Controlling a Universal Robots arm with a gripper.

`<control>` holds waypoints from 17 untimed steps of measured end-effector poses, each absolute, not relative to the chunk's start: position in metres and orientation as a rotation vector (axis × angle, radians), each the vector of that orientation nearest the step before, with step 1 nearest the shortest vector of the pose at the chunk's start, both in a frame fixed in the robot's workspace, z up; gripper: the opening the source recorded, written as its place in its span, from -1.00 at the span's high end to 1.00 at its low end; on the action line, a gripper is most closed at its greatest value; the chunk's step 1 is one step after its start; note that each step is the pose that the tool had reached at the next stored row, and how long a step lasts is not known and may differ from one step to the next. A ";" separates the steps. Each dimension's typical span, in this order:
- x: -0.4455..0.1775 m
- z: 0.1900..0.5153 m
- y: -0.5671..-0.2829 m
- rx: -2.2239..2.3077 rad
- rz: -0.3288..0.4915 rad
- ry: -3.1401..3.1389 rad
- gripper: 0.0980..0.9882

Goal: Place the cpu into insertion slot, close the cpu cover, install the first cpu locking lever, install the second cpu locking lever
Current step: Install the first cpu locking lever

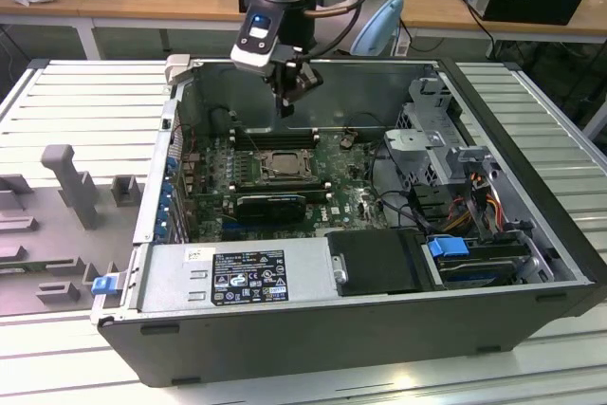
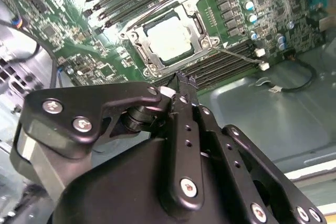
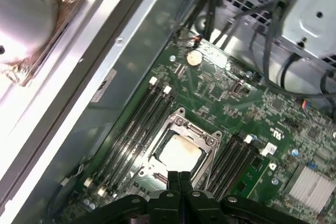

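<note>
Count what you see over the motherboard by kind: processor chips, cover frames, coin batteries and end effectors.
cpu: 1
cpu cover: 1
coin battery: 1
end effector: 1
Total: 4

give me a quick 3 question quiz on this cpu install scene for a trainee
1. True or false: the cpu lies in the insertion slot.
2. The gripper is: A) shut on the cpu; B) shut, empty, above the motherboard; C) open around a memory stick.
3. Fill in: the metal frame lying down around the cpu's silver top is the cpu ____.

Key: 1 true. 2 B. 3 cover: the cpu cover is closed over the chip.
</note>
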State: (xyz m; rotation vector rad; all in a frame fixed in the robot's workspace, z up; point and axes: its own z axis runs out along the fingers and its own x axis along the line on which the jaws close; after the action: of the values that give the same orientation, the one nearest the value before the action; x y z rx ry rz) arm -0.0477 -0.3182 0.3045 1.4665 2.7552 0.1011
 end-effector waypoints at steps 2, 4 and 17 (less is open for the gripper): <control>-0.048 0.304 -0.318 1.395 0.102 2.794 0.98; -0.048 0.304 -0.318 1.341 0.102 2.822 0.98; -0.048 0.297 -0.318 0.747 0.105 3.047 0.98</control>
State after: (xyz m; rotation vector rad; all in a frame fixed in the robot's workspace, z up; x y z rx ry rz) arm -0.0477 -0.3182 0.2974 0.7467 3.0474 0.1051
